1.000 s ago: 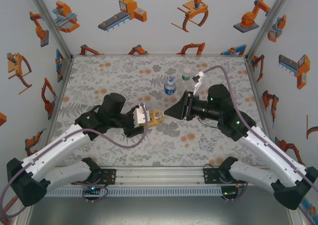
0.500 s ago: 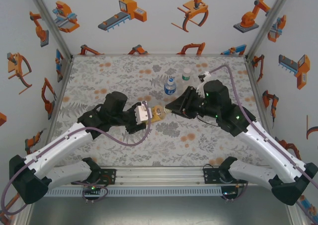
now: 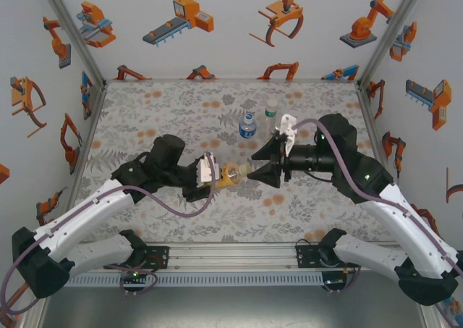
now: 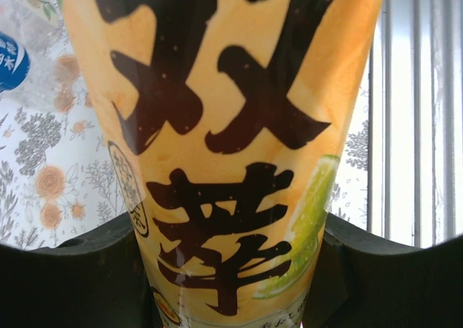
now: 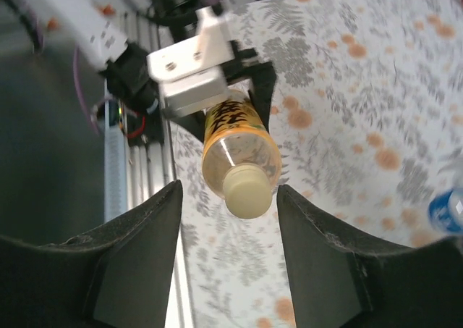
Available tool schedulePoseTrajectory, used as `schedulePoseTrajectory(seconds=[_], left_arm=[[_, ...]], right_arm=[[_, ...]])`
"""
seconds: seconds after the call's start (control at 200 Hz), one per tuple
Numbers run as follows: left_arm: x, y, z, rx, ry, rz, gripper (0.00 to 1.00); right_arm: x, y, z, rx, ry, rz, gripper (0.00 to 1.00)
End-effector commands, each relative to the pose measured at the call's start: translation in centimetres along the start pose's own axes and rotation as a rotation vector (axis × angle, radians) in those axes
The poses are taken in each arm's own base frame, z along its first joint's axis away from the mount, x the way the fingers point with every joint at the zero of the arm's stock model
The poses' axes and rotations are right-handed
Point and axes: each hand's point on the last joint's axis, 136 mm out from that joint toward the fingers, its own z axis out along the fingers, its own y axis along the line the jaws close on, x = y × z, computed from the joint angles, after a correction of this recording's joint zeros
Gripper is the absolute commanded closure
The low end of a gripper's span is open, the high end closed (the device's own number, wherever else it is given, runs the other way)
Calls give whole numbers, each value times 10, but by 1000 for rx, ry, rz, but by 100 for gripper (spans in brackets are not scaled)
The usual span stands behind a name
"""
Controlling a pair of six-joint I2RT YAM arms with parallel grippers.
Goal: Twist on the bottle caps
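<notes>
Tightening cap on yellow bottle, judged; left hand pinches bottle, right hand spread either side of cap, not touching. Next: close on cap, twist.

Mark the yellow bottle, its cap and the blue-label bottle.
yellow bottle (image 5: 233, 129): right wrist view, on the label with dark characters.
cap (image 5: 247, 192): right wrist view, on its round top face.
blue-label bottle (image 3: 247, 129): top external view, on its blue label.
</notes>
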Motion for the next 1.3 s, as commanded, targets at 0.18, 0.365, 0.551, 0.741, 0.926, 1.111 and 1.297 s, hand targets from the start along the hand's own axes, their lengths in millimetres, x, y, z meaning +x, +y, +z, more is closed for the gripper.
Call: schedulePoseTrajectory(seconds=[0.18, 0.365, 0.551, 0.741, 0.926, 1.111, 1.297], left_arm=[[-24, -17, -13, 74, -87, 49, 100], [-24, -18, -13, 82, -89, 47, 100], [-25, -19, -13, 85, -93, 46, 100], [-25, -19, -14, 85, -93, 44, 100], [-25, -19, -13, 85, -91, 43, 100], [-33, -9, -16, 40, -115, 35, 100], [-32, 9, -11, -43, -113, 33, 100]], right_arm=[[3, 29, 3, -203, -16, -294, 51], [8, 26, 9, -201, -25, -292, 55], [11, 22, 13, -196, -30, -281, 58], [14, 18, 16, -182, -20, -278, 59], [16, 17, 17, -182, -19, -255, 74], [22, -5, 23, -72, 28, -24, 100], [32, -51, 23, 205, -11, 564, 100]])
